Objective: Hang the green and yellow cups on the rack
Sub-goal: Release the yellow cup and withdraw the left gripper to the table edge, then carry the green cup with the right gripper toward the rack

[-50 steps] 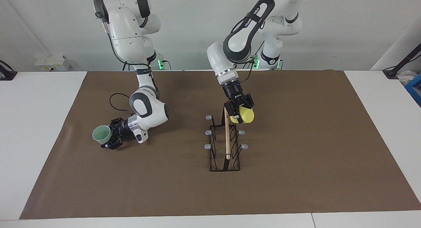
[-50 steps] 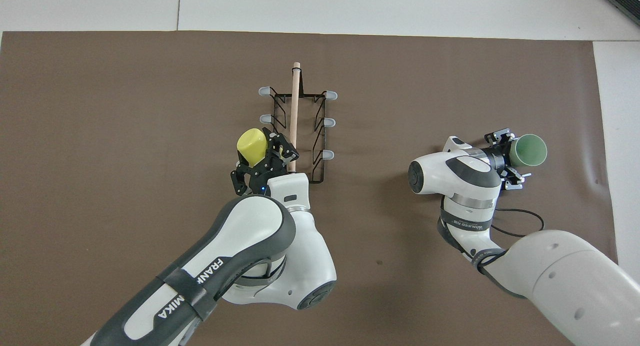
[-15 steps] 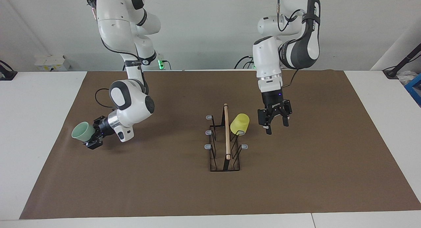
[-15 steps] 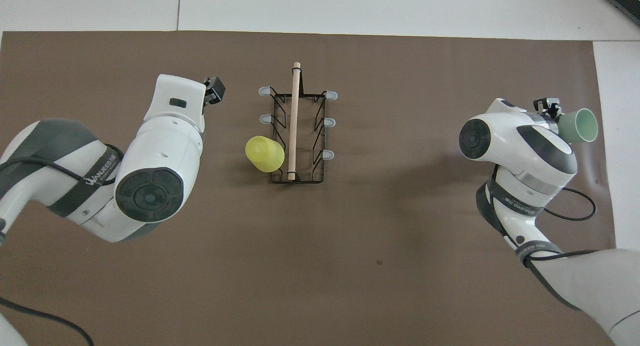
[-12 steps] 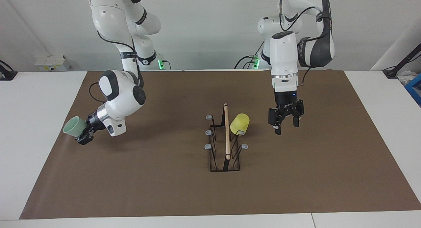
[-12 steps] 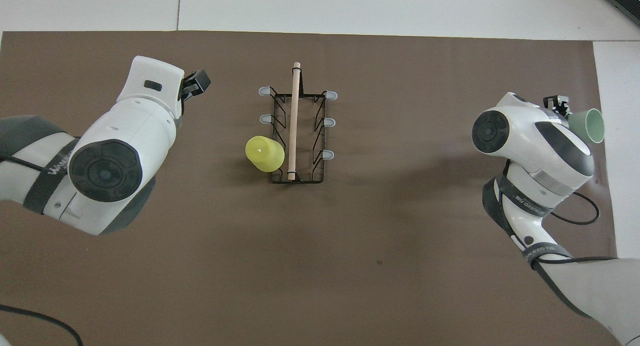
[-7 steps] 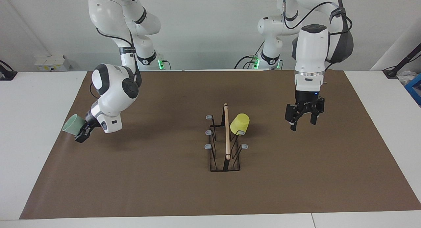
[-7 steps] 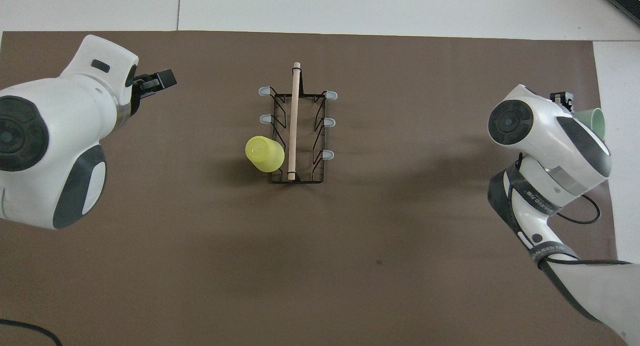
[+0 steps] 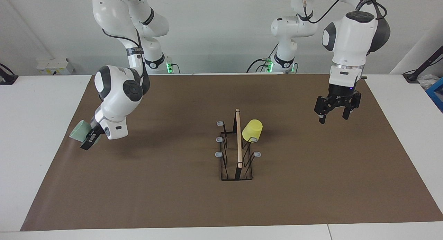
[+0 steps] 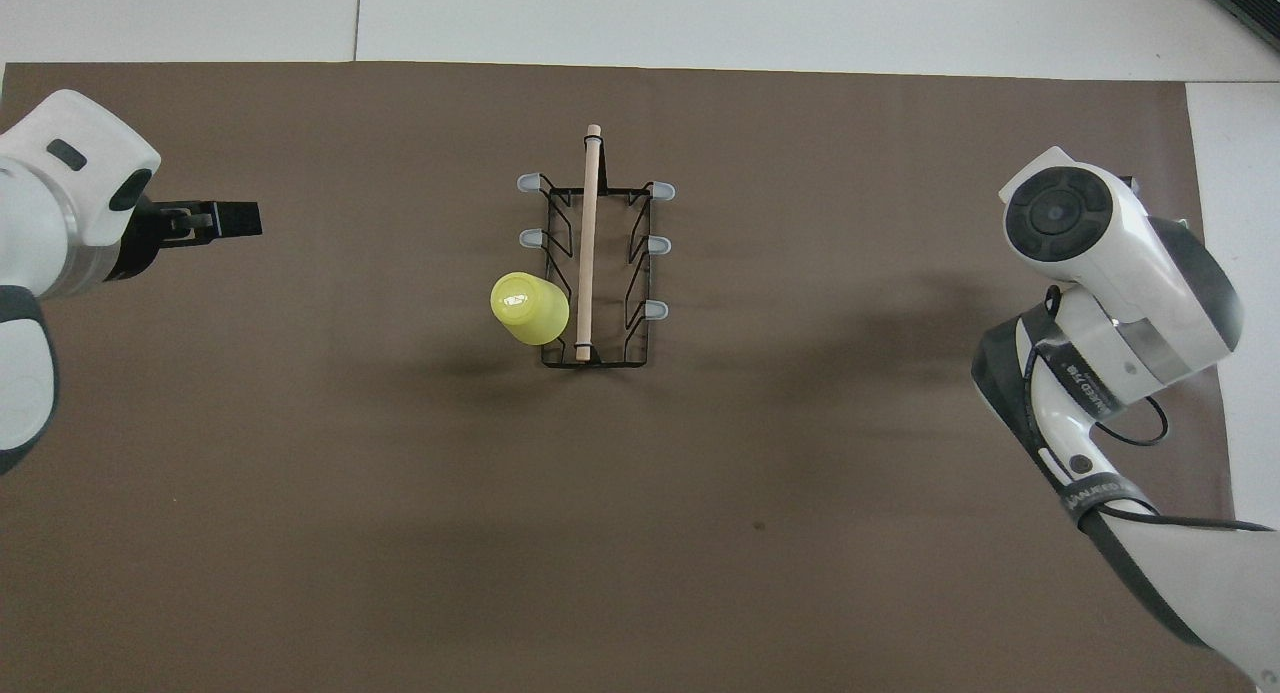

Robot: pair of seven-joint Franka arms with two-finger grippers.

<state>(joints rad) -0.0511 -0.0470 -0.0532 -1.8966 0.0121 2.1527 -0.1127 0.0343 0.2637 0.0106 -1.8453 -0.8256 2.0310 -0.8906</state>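
The yellow cup (image 9: 252, 130) hangs mouth-down on a side peg of the black wire rack (image 9: 238, 170), on the side toward the left arm; from overhead the yellow cup (image 10: 528, 308) sits beside the rack's wooden rod (image 10: 588, 243). My right gripper (image 9: 84, 134) is shut on the pale green cup (image 9: 78, 129), tilted, over the mat's edge at the right arm's end. In the overhead view the right arm hides that cup and gripper. My left gripper (image 9: 333, 118) hangs open and empty over the mat toward the left arm's end; it also shows in the overhead view as the left gripper (image 10: 215, 219).
A brown mat (image 9: 193, 205) covers the middle of the white table (image 9: 31, 136). The rack's other grey-tipped pegs (image 9: 219, 139) carry nothing. A black cable (image 10: 1150, 438) loops beside the right arm.
The left arm has swung away from the rack toward its own end of the table and risen. The right wrist has turned, tipping the green cup steeper. The yellow cup has been let go onto its peg.
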